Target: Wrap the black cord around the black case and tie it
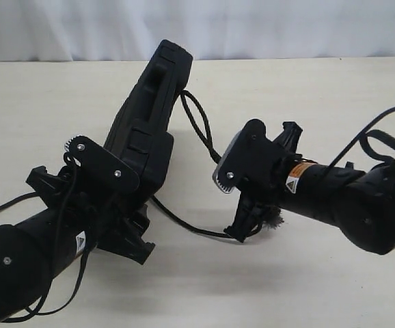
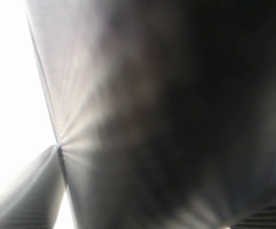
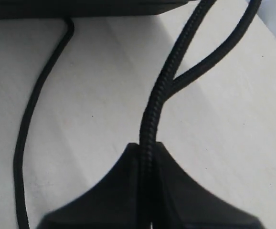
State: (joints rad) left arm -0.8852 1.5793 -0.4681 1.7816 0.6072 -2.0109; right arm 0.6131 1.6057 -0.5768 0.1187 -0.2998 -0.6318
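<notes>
The black case point(image 1: 150, 102) stands tilted on end, lifted off the pale table. My left gripper point(image 1: 130, 208) clasps its lower end. In the left wrist view the case point(image 2: 176, 114) is a dark blur that fills most of the picture, with the jaws showing at the lower corners. The black cord point(image 1: 197, 126) loops down from behind the case's upper end, and another stretch runs across the table from under the case. My right gripper point(image 1: 242, 229) is low over the table, right of the case, shut on the cord point(image 3: 159, 90). Right at its fingertips point(image 3: 146, 152) the braid stands pinched. A frayed tuft point(image 1: 273, 220) shows beside that gripper.
The pale table point(image 1: 320, 287) spreads all around, with a white curtain point(image 1: 197, 27) behind its far edge. Thin robot wires point(image 1: 375, 130) trail off the left arm point(image 1: 6, 201) and arch over the right arm. The case's edge point(image 3: 80, 7) lies beyond the right gripper.
</notes>
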